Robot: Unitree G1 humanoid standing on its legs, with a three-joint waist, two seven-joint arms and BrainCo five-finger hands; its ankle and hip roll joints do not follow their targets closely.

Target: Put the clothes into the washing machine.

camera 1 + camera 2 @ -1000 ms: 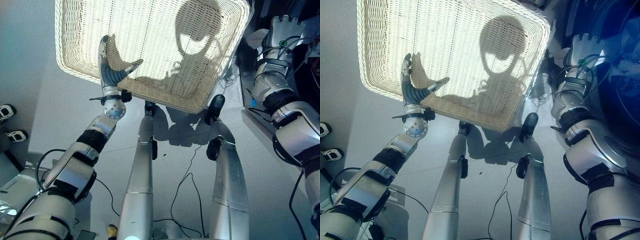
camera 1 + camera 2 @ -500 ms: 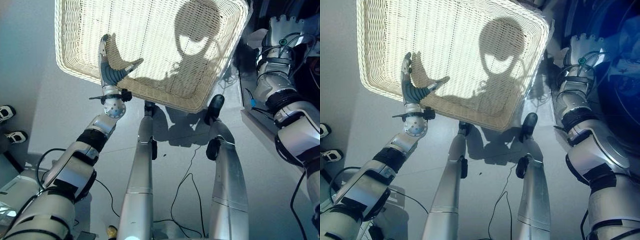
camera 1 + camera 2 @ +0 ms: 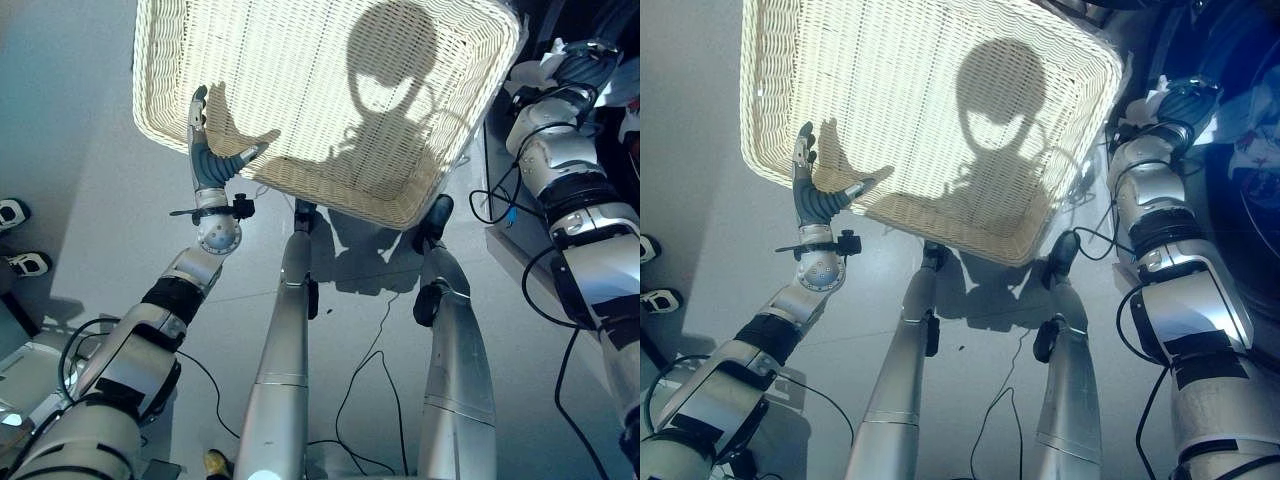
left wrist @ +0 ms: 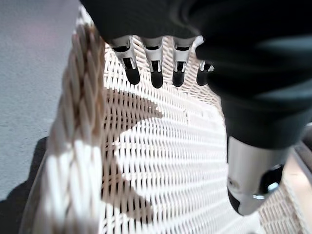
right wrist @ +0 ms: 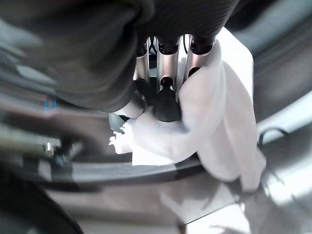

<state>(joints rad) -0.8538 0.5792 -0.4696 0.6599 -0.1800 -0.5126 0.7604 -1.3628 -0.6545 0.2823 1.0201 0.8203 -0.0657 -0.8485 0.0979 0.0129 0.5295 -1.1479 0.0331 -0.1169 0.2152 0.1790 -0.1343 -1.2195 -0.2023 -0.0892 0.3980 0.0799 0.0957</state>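
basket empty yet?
Empty: the wicker basket shows bare weave and shadows only. The white cloth is pinched in the right hand.

Basket (image 3: 300,60), upper centre of frame: cream-white wicker, open weave, braided rim. Cloth (image 5: 214,126) in right hand (image 5: 165,97), upper right: plain white. Left hand (image 3: 205,150): silver fingers, dark tips, dark ribbed cover. Floor (image 3: 80,230): plain pale grey.

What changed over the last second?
The right robot hand, shut on a white cloth, turned over at the right edge, staying about where it was. The view itself shifted a little. The left robot hand stays open at the basket rim; nothing let go.
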